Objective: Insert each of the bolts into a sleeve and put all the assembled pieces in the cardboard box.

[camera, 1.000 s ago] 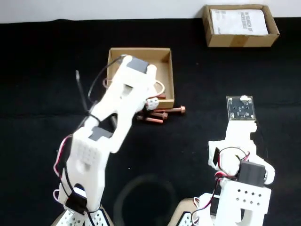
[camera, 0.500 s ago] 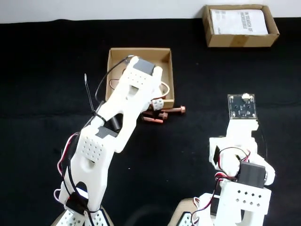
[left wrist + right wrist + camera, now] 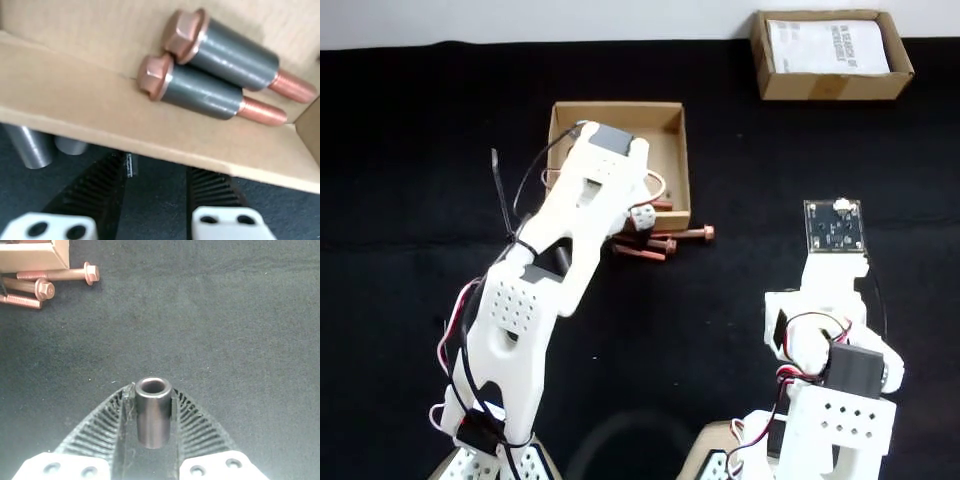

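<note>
The left end effector (image 3: 159, 169) has its fingers apart and holds nothing. It hangs just outside the wall of the cardboard box (image 3: 75, 100) that faces the counter's near edge. Two assembled pieces (image 3: 202, 92) lie side by side and touching inside the box. Two loose sleeves (image 3: 27, 145) sit on the counter (image 3: 420, 150) just outside that wall.

The right end effector (image 3: 153, 390) is clamped on a dark sleeve (image 3: 153, 415), bore showing, over bare black counter nearer the right edge.

Several bolts (image 3: 660, 245) lie just beside the cardboard box on its near side. A second box (image 3: 830, 85) holding a printed sheet (image 3: 828, 45) sits at the far right corner.

The left arm has come down slightly since half a second ago, while the right arm has not moved.
</note>
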You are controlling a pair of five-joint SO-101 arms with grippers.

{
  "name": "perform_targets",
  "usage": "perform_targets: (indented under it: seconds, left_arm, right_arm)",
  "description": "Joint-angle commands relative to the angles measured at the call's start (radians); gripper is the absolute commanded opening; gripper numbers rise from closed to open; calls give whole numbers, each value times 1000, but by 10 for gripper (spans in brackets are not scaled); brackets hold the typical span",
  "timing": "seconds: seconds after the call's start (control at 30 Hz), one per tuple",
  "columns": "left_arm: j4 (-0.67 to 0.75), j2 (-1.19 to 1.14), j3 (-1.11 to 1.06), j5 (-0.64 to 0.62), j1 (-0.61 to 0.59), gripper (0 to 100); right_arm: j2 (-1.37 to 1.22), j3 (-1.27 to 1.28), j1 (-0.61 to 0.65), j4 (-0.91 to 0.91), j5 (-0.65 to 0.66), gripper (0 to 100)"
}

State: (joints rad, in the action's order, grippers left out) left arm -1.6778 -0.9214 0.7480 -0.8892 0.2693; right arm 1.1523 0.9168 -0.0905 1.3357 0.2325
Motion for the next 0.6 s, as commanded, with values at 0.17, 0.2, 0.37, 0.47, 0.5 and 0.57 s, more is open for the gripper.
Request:
perform_targets:
  seconds: [0.17,0.2,0.37,0.47,0.5,0.57]
  left_arm:
    - [29,-27,1,0,-45,147]
    - [26,-30,-1,0,-45,147]
    - [-40,-33,-2,-3,-42,147]
    - [-75,-33,-2,-3,-47,147]
    - [-80,-33,-4,-3,-47,147]
    - [-80,-33,-13,-3,-61,147]
  right_arm:
    - [15,-4,-4,-16,2,6]
    - [15,-4,-4,-16,2,6]
    - [15,-4,-4,-16,2,6]
    - [15,-5,-4,-16,2,6]
    - [15,-5,-4,-16,2,6]
    - [15,-5,-4,-15,3,6]
